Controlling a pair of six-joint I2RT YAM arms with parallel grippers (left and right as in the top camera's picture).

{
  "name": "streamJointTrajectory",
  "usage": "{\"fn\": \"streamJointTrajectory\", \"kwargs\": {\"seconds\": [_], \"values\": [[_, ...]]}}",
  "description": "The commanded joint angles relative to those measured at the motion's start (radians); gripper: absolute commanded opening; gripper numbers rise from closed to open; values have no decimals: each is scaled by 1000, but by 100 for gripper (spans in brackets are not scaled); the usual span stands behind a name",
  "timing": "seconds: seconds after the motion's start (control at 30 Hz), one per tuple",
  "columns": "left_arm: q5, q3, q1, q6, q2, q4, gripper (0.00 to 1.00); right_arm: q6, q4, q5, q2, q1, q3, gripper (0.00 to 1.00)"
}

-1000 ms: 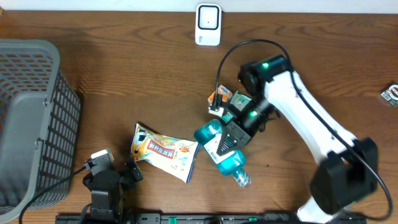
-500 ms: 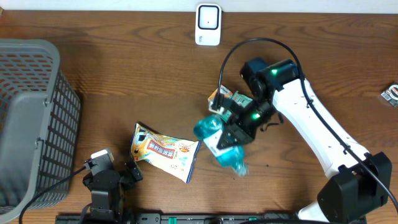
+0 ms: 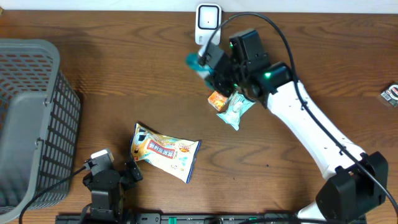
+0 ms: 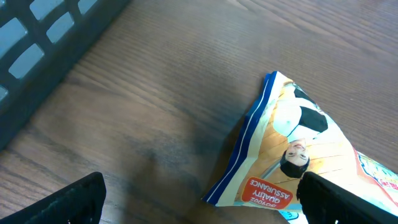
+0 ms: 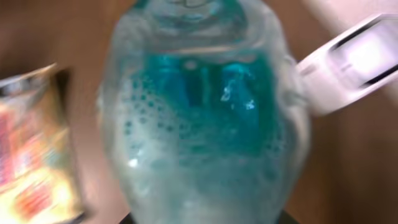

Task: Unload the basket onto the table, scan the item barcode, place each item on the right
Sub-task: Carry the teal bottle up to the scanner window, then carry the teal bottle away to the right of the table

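Note:
A clear bottle of blue liquid [image 3: 200, 61] hangs off the table with my right gripper [image 3: 216, 67] shut on it, just in front of the white scanner [image 3: 208, 23] at the back edge. In the right wrist view the bottle [image 5: 199, 124] fills the frame and hides the fingers; the scanner [image 5: 354, 62] shows blurred at upper right. No barcode is visible. My left gripper [image 4: 205, 208] stands open low over the table, its dark fingertips [image 4: 78, 199] either side of a corner of the yellow snack bag [image 4: 311, 155], not touching it.
A grey basket [image 3: 31, 118] stands at the left. The snack bag [image 3: 163, 151] lies front centre. A small orange packet [image 3: 217, 99] and a pale pouch [image 3: 236, 107] lie under my right arm. A small metallic thing [image 3: 390, 94] sits at the right edge.
My right gripper has lifted the bottle from the middle of the table and carried it back and left, up to the scanner. The left arm has not moved.

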Motion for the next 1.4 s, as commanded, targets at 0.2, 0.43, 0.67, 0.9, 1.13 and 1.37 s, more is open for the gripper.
{"fn": "streamJointTrajectory", "kwargs": {"seconds": [0.2, 0.43, 0.67, 0.9, 1.13, 1.37], "values": [[-6, 0, 2, 21, -2, -70, 98, -229, 263, 446, 165, 16, 55, 1], [-6, 0, 2, 21, -2, -70, 98, -399, 296, 570, 402, 13, 306, 1], [-6, 0, 2, 21, -2, -70, 98, -546, 404, 629, 625, -18, 596, 1], [-6, 0, 2, 21, -2, -70, 98, -707, 513, 674, 780, -18, 724, 1], [-6, 0, 2, 21, -2, -70, 98, -718, 512, 691, 784, -18, 724, 1], [-6, 0, 2, 21, -2, -70, 98, -704, 432, 763, 721, -39, 724, 1]]}}
